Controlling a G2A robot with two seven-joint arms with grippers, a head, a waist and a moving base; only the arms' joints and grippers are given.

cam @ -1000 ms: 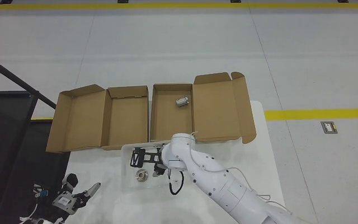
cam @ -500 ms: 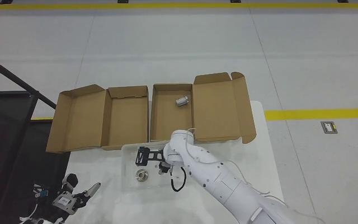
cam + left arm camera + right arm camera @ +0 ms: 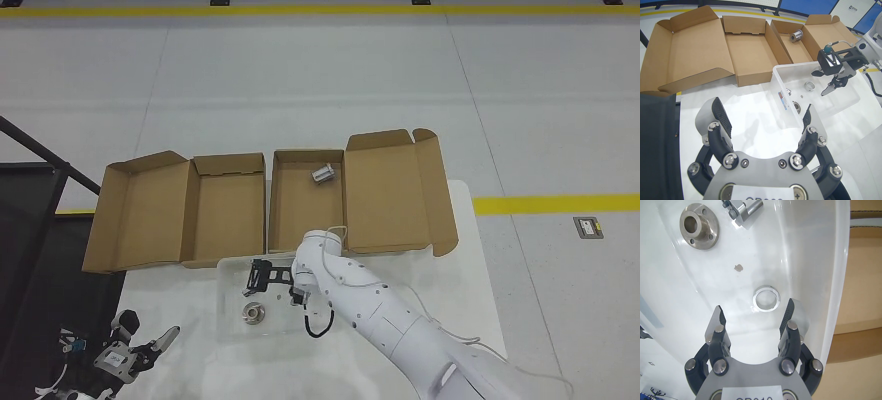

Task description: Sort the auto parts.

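Spread empty, right gripper [image 3: 755, 305] hangs over ring [image 3: 766, 309], seemingly close beside bin wall [image 3: 829, 294].

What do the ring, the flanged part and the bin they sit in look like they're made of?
The ring looks like bright polished metal, perhaps aluminium or steel: silvery, with sharp highlights. The flanged part looks like duller brushed metal, a warmer grey, possibly steel. The bin looks like glossy translucent white plastic: reflections streak it and parts show through its wall.

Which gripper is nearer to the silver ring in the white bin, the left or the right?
Right. The right gripper hangs open over the bin, close by the ring. The left gripper is over the table, outside the bin.
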